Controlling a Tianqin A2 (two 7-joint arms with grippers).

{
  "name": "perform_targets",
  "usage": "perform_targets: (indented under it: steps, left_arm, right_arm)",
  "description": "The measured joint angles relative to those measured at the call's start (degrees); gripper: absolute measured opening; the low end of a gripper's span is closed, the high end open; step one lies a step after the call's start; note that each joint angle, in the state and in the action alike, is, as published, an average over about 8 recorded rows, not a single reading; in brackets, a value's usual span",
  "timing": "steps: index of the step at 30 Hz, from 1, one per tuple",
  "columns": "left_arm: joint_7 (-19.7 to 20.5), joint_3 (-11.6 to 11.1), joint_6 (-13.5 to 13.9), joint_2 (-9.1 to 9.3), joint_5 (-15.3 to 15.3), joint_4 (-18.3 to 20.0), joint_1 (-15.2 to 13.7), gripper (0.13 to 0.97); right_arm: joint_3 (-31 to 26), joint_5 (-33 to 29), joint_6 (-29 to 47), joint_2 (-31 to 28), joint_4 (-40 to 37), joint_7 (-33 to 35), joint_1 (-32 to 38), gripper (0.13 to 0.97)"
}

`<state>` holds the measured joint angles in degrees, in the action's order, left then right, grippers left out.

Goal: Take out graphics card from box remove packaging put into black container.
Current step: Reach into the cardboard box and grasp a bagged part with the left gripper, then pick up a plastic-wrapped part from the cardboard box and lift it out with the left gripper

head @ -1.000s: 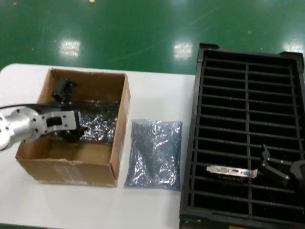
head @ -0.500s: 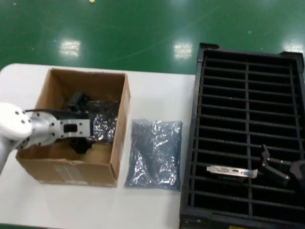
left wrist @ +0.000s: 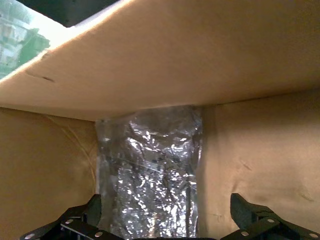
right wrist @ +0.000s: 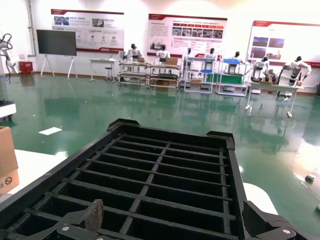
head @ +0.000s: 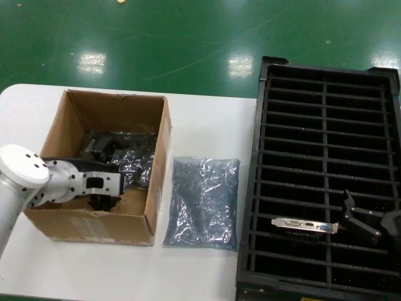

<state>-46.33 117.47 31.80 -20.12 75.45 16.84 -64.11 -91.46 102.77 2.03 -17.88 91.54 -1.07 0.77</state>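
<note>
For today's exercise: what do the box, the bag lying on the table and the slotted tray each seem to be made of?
The box looks like plain brown corrugated cardboard, matt with a creased wall. The bag appears to be thin translucent grey plastic film, judging by its crinkles and glints. The slotted tray seems to be moulded black plastic, with evenly formed ribs and a dull sheen.

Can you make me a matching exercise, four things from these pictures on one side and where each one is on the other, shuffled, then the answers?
1. left gripper
2. graphics card
3. grey bag lying flat
4. right gripper

A. on the white table, between box and black container
B. in a container slot
C. inside the box, open, above a bagged item
D. over the container, open, beside the card

Pairs: 1-C, 2-B, 3-A, 4-D
</note>
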Motion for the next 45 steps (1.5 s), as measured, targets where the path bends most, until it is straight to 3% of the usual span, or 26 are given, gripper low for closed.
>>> perform_targets:
  steps: [8,14,17,22,28,35,43,45]
  left_arm:
    - [-9.1,-3.0,-2.9,1.50,3.4,-6.2,-1.6,0.874]
    - [-16.9,-6.3,-5.6,2.48,6.7,-10.2,-2.7,0.767]
    - [-20.3,-7.9,-6.6,2.76,8.3,-11.4,-3.0,0.731]
    - [-25.1,-10.2,-7.9,3.06,10.6,-12.3,-2.9,0.601]
    - [-28.9,-11.9,-8.7,3.23,12.2,-12.6,-2.6,0.475]
    - [-28.0,-11.3,-8.2,2.55,11.6,-9.7,-1.3,0.330]
    - [-19.9,-8.1,-7.6,0.04,8.1,0.2,2.9,0.205]
    - [-17.5,-7.2,-7.6,-0.67,7.1,2.9,3.9,0.205]
  right_arm:
    - [0.0,0.0,0.0,0.0,0.0,0.0,0.0,0.966]
    - [0.0,0.0,0.0,0.0,0.0,0.0,0.0,0.966]
    - [0.0,0.0,0.0,0.0,0.0,0.0,0.0,0.966]
    - [0.0,0.0,0.0,0.0,0.0,0.0,0.0,0.966]
    - [0.0,0.0,0.0,0.0,0.0,0.0,0.0,0.966]
    - [0.0,0.0,0.0,0.0,0.0,0.0,0.0,0.966]
    - [0.0,0.0,0.0,0.0,0.0,0.0,0.0,0.966]
    - [0.0,0.0,0.0,0.0,0.0,0.0,0.0,0.966]
